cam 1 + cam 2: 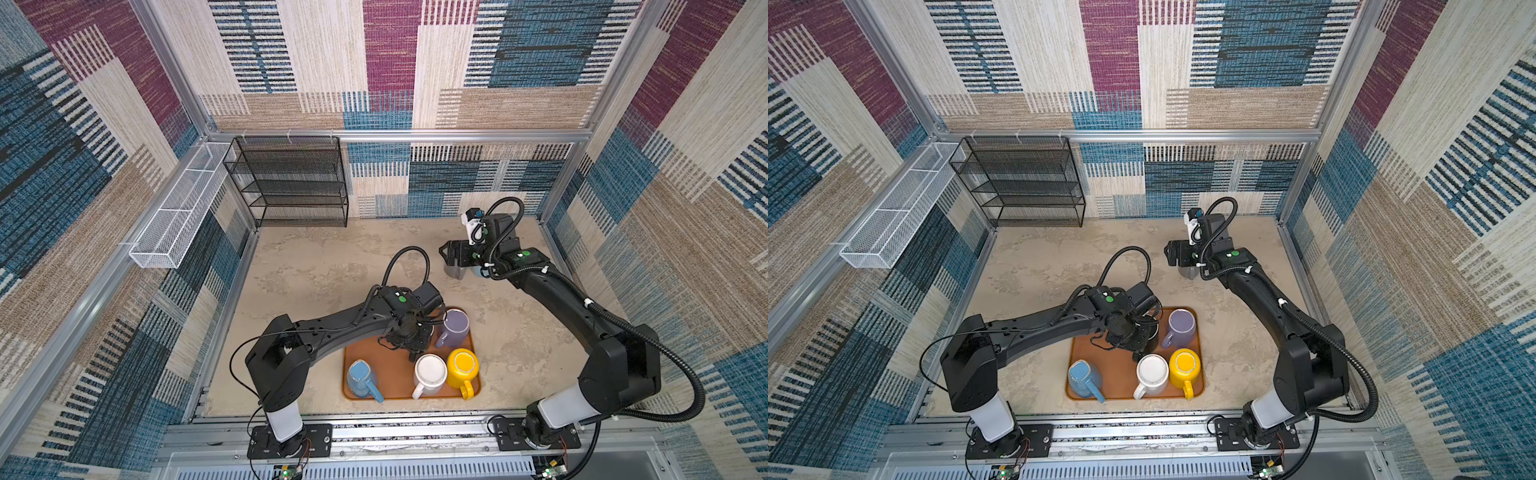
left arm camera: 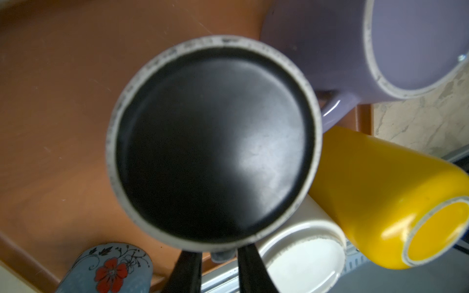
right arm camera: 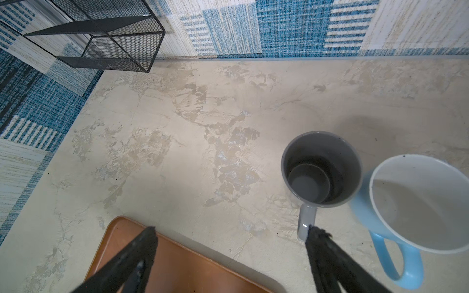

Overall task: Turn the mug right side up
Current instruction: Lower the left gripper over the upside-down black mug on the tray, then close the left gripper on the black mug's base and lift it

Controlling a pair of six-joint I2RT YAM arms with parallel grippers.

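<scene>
A black mug stands upside down on the brown tray, its unglazed base ring facing the left wrist camera. In both top views my left arm hides most of it. My left gripper hangs over it, its two fingers close on either side of the mug's handle. A thin gap shows on one side, and contact is unclear. My right gripper is open and empty over the table at the back right, one fingertip beside the handle of an upright grey mug.
Also upside down on the tray are a purple mug, a white mug, a yellow mug and a blue floral mug. A light blue mug stands upright by the grey one. A black mesh shelf and a white wire basket line the back left.
</scene>
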